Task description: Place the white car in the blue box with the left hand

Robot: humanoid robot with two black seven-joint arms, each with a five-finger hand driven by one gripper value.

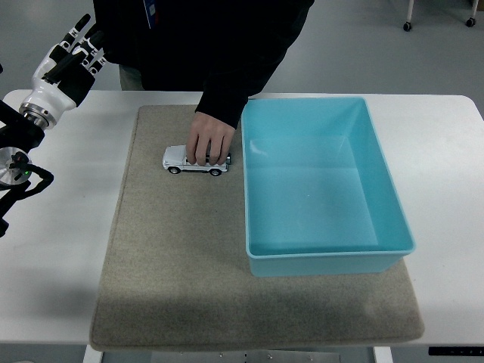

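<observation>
At your ten o'clock, the robot's left hand [69,60] has a white shell with black finger segments, mounted on a silver wrist ring and a black arm [19,155] carrying a round metal joint cap. At twelve o'clock, the person [204,45] wears a black long-sleeved top.

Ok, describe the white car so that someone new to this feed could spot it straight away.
Start at the grey mat covering the middle of the white table, then go to its far part, just left of the blue box. The white car stands there under a person's hand; it is the only toy on the mat.
</observation>
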